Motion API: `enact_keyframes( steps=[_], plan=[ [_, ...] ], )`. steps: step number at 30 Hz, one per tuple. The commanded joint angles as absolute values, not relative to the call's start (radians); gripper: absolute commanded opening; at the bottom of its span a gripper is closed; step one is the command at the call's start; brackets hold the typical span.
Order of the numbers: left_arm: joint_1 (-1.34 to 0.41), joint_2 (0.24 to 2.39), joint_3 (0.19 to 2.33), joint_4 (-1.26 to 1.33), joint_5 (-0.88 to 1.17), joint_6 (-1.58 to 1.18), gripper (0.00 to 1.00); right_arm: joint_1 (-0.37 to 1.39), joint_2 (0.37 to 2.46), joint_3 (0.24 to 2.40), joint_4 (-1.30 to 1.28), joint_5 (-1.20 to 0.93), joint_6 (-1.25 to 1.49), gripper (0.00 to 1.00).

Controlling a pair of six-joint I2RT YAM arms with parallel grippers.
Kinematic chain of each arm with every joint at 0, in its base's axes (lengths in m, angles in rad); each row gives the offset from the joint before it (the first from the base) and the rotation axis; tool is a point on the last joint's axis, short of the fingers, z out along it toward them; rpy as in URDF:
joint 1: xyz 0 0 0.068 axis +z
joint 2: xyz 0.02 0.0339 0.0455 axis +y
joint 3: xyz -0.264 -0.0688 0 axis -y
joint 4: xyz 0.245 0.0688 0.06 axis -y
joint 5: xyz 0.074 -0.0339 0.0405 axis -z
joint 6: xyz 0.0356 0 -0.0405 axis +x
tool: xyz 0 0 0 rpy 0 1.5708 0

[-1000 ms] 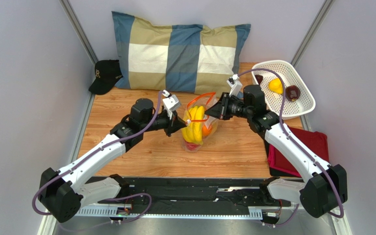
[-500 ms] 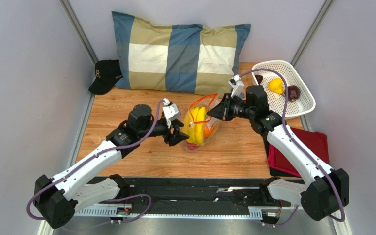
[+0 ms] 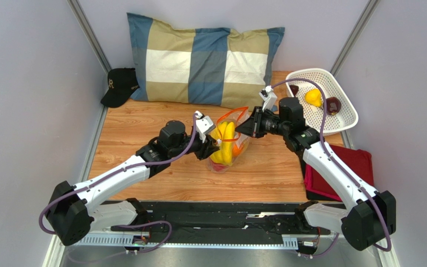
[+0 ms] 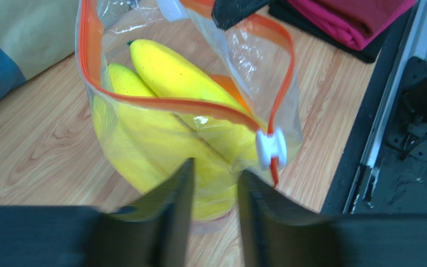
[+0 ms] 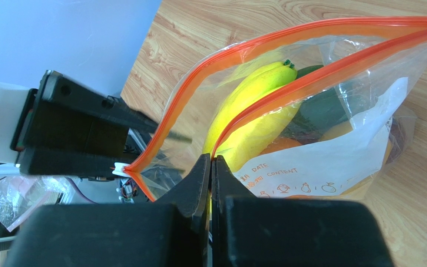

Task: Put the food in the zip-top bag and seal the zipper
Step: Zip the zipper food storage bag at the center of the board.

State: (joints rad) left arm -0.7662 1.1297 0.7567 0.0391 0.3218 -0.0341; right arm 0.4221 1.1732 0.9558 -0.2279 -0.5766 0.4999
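Mid-worktop, the left gripper point(image 4: 213, 167) hung with jaws apart just beside the zip-top bag point(image 3: 238, 146). Its zipper point(image 5: 366, 23) gaped over the banana bunch point(image 4: 165, 78), and the right gripper point(image 5: 210, 158) pinched that strip closed-fingered. At the far right corner, a white basket point(image 3: 348, 114) held a yellow piece point(image 3: 312, 98).

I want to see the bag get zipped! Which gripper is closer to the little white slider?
Left. The left gripper is open just beside the white slider; the right gripper pinches the zip-top bag farther along its mouth.
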Motion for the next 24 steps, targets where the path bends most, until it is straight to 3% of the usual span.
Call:
enact_keyframes(
  steps=[1, 4, 7, 9, 12, 13, 16, 19, 24],
  plan=[
    [-0.773, 1.114, 0.775, 0.169, 0.316, -0.057, 0.28, 0.419, 1.154, 0.945, -0.184, -0.58, 0.492, 0.0],
    [-0.773, 1.103, 0.77, 0.178, 0.316, -0.045, 0.0, 0.417, 1.146, 0.937, -0.184, -0.584, 0.483, 0.0],
    [-0.773, 1.086, 0.77, 0.178, 0.314, -0.023, 0.0, 0.417, 1.131, 0.94, -0.202, -0.578, 0.462, 0.0],
    [-0.772, 1.063, 0.769, 0.164, 0.327, -0.002, 0.0, 0.408, 1.124, 0.95, -0.23, -0.58, 0.417, 0.06],
    [-0.772, 1.032, 0.761, 0.131, 0.383, 0.05, 0.0, 0.387, 1.117, 0.977, -0.284, -0.617, 0.321, 0.37],
    [-0.772, 1.014, 0.758, 0.121, 0.4, 0.061, 0.0, 0.379, 1.117, 0.991, -0.3, -0.632, 0.287, 0.63],
    [-0.772, 0.999, 0.753, 0.088, 0.432, 0.098, 0.0, 0.368, 1.101, 1.048, -0.371, -0.673, 0.074, 0.85],
    [-0.772, 1.003, 0.756, 0.064, 0.46, 0.117, 0.0, 0.368, 1.065, 1.066, -0.394, -0.761, -0.176, 0.92],
    [-0.772, 1.028, 0.77, 0.06, 0.46, 0.123, 0.0, 0.391, 1.057, 1.107, -0.49, -0.995, -0.483, 0.93]
  ],
)
